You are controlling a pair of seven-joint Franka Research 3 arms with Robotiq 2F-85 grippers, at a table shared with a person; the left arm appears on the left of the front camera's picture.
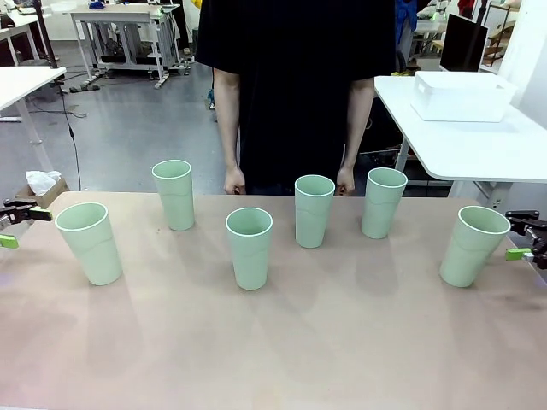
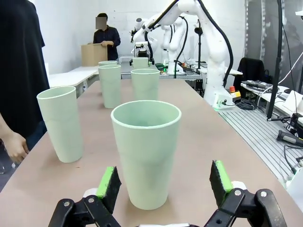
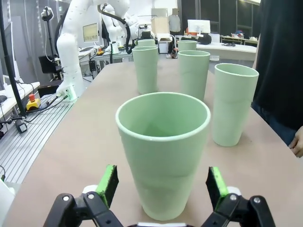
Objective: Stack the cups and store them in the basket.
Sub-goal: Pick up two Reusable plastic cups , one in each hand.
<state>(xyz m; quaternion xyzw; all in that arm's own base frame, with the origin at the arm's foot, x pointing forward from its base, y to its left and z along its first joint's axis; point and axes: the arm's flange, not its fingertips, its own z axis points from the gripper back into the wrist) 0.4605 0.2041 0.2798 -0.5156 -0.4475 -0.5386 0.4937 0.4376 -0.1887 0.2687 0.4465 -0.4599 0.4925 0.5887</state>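
Observation:
Six pale green cups stand upright and apart on the brown table. From left to right they are cup, cup, cup, cup, cup and cup. My left gripper is open at the table's left edge, facing the leftmost cup just ahead of its pads. My right gripper is open at the right edge, facing the rightmost cup, pads wide apart. The white basket sits on a side table at the back right.
A person in black stands at the far edge, with one hand and the other hand resting by the table rim behind the middle cups. The near half of the table is bare. A white side table adjoins the back right corner.

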